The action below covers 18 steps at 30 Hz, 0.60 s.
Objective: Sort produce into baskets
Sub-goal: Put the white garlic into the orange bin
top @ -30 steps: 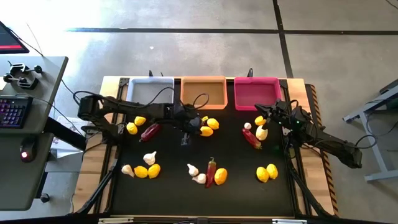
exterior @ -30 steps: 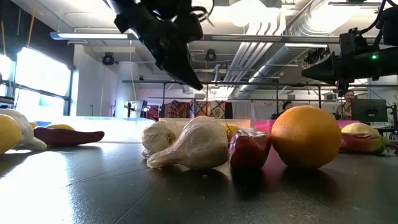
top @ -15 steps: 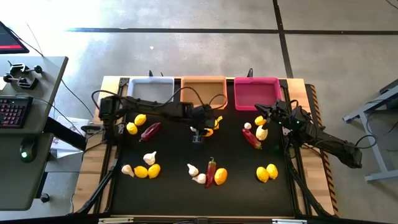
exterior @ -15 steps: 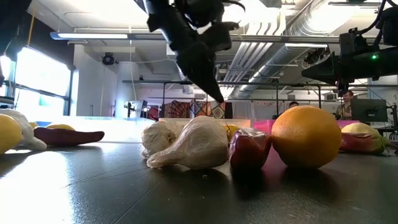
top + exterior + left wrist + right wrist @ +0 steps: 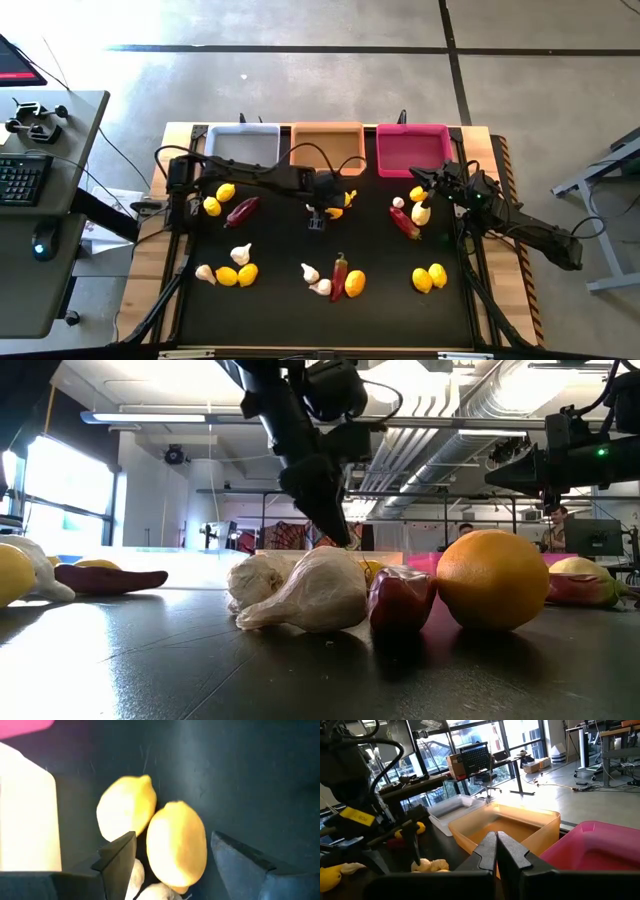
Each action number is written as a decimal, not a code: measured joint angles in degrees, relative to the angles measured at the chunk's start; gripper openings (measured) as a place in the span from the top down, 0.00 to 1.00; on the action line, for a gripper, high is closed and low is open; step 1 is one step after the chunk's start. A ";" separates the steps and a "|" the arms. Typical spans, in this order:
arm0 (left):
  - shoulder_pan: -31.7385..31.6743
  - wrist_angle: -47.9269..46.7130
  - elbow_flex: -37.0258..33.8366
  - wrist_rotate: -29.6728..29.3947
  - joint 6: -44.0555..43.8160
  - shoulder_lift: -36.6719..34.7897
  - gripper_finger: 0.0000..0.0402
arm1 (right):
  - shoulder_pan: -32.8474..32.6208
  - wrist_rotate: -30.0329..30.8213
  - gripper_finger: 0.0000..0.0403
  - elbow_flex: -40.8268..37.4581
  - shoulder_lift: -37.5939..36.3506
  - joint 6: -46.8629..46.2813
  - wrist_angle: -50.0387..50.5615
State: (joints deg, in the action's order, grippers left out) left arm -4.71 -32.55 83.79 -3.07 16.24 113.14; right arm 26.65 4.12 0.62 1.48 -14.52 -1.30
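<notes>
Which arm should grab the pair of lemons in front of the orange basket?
Left. The left gripper already hangs open right over those lemons, one framed between its fingers. The right gripper is shut, off by the pink basket.

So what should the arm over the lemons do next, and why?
Probably go a little lower and close. The left gripper has its fingers spread open on either side of a lemon on the black mat, with a second lemon touching it. Nothing is held yet, and the orange basket is close behind.
</notes>
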 joint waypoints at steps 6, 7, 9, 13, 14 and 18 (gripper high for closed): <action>-0.02 -0.66 -0.75 0.39 0.47 0.65 0.38 | 0.00 0.00 1.00 -0.01 0.00 0.00 -0.01; -0.01 -0.48 -0.80 0.44 0.54 0.93 0.38 | -0.02 0.00 1.00 0.00 0.00 0.00 -0.02; -0.02 -0.26 -1.18 0.40 0.60 1.11 0.38 | -0.01 0.00 1.00 -0.01 0.01 0.00 0.00; -0.25 0.02 -1.27 0.35 1.23 1.10 0.38 | -0.01 -0.01 1.00 -0.02 0.02 0.00 -0.01; -0.31 0.05 -1.27 0.32 1.65 1.07 0.38 | -0.01 0.00 1.00 -0.01 0.02 0.00 -0.01; -0.75 1.10 -1.27 0.26 2.12 1.07 0.38 | -0.02 0.00 1.00 0.00 0.02 0.00 -0.02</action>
State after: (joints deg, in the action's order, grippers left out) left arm -5.46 -31.44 82.52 -2.81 18.37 114.21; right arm 26.63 4.12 0.62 1.50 -14.52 -1.32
